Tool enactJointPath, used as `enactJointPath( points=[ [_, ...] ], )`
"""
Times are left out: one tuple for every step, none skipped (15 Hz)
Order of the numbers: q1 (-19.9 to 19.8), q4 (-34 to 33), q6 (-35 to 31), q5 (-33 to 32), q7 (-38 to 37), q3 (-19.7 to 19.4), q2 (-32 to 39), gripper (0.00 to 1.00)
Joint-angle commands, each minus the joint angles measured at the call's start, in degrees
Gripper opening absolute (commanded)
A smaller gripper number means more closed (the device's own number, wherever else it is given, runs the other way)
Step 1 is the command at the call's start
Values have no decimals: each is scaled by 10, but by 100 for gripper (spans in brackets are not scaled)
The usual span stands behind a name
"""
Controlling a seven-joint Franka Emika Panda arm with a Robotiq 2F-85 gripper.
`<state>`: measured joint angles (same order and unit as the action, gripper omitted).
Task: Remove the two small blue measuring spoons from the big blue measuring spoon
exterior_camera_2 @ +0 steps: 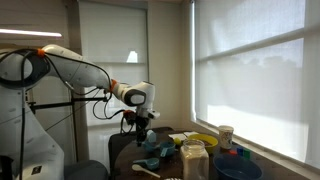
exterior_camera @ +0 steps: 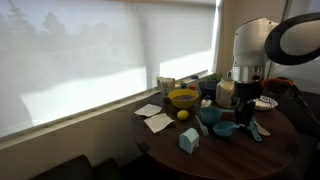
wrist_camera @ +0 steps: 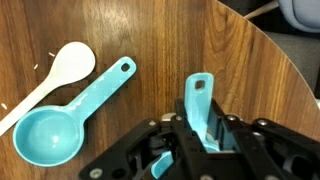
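Pincer (wrist_camera: 205,138), lower centre, clamps a small teal-blue plastic measuring spoon (wrist_camera: 200,105); we judge it light, stiff; flat handle grips best.

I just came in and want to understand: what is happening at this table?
A robot arm works over a round wooden table. Its gripper is closed on a blue measuring spoon, whose handle sticks up out of the jaws. Another blue spoon lies flat on the table beside a cream spoon, apart from the gripper. A yellow bowl and a light-blue carton stand nearby in an exterior view. The held spoon's size is hard to judge.
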<state>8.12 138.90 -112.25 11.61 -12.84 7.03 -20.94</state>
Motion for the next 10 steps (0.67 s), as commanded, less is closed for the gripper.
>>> enactJointPath(
  points=[
    [-8, 20, -28, 12, -34, 10, -1, 6],
    [-7, 23, -31, 13, -37, 10, 0, 6],
    [-7, 22, -32, 12, -40, 10, 1, 6],
    [-8, 22, -32, 11, -45, 10, 2, 6],
    [-8, 22, -31, 11, -47, 10, 3, 51],
    [-8, 21, -31, 11, -50, 10, 3, 52],
    [-8, 22, -29, 11, -52, 10, 4, 58],
    [-8, 23, -27, 12, -54, 10, 3, 64],
    [-8, 22, -24, 11, -55, 9, 2, 72],
    [-8, 20, -21, 12, -57, 9, -2, 78]
  ],
)
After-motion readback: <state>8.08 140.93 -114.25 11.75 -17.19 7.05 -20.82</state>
